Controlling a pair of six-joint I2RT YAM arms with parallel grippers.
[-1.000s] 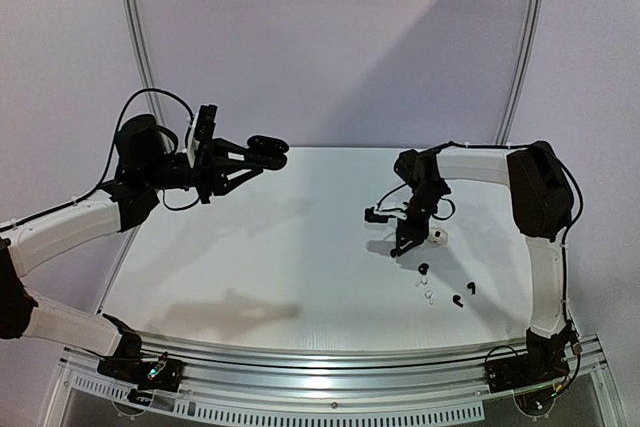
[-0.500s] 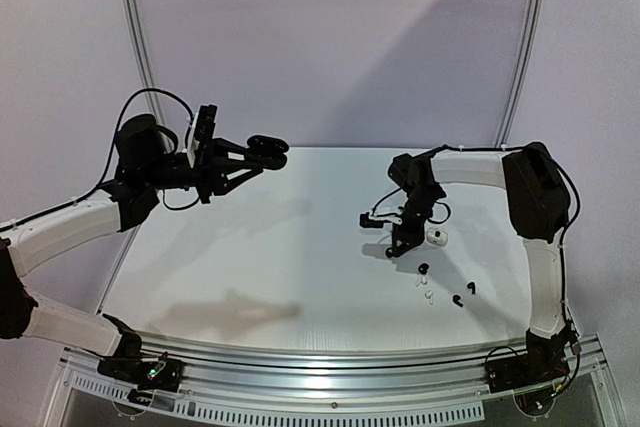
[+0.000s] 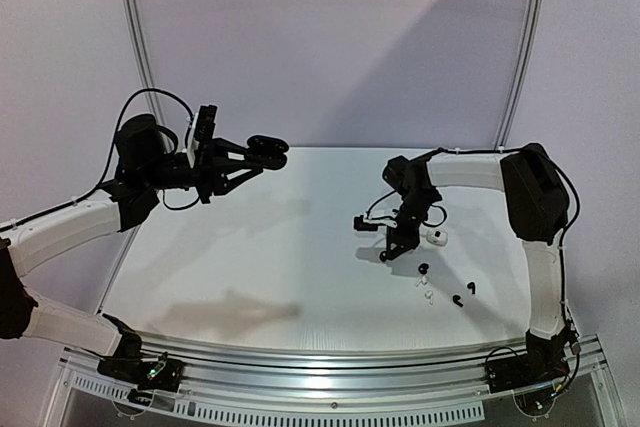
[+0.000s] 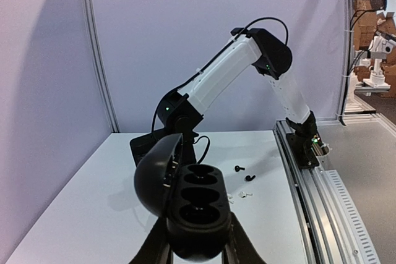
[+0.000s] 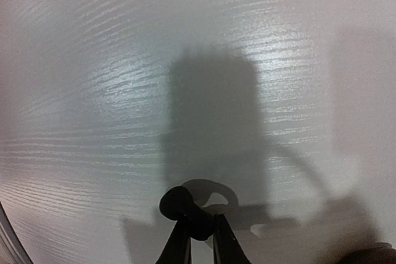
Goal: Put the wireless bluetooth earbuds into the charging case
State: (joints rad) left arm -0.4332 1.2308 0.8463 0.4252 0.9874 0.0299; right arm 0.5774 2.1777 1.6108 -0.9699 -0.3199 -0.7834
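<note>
earbuds (image 3: 422, 268) were not yet seated. at left, the left end effector (image 4: 198, 242) was clamped on the open charging case (image 4: 197, 205), raised off the surface (image 3: 250, 267), its row of empty wells running toward the right arm (image 4: 229, 69). well apart to the right, the right end effector (image 5: 201, 221) was closed on one black earbud (image 5: 184, 205); loose ones lay just beyond, nearer that arm. only the left wrist view showed the wells; only the right wrist view showed the pinch.

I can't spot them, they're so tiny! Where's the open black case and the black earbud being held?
open black case (image 4: 197, 205): left wrist view, its top face by the sockets.
black earbud (image 5: 178, 204): right wrist view, its rounded head.
</note>
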